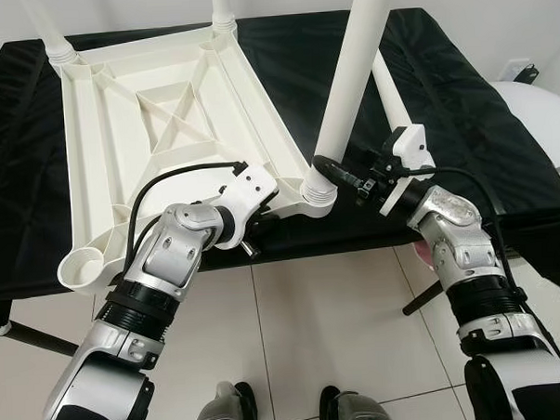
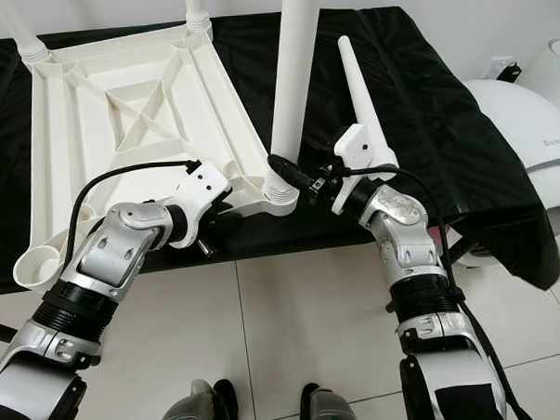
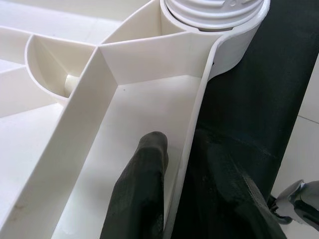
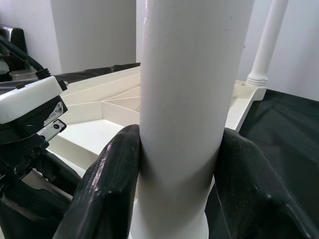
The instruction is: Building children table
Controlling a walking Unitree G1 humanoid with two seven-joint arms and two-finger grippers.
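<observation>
A white plastic children's tabletop (image 1: 156,132) lies upside down on a black-draped table (image 1: 442,82). White legs stand in its two far corner sockets. A third white leg (image 1: 353,72) stands upright in the near right corner socket (image 1: 318,192). My right gripper (image 1: 339,173) is shut on that leg just above its base, one black finger (image 4: 107,184) on each side. My left gripper (image 1: 262,225) is shut on the tabletop's near rim (image 3: 192,139), one finger (image 3: 142,194) inside the rim and one outside. A spare white leg (image 2: 364,104) lies on the cloth behind my right wrist.
The near left corner socket (image 1: 83,268) of the tabletop is open, close to the table's front edge. A white rounded appliance (image 2: 528,143) stands at the right. Pale floor tiles (image 1: 313,329) and my feet are below the table edge.
</observation>
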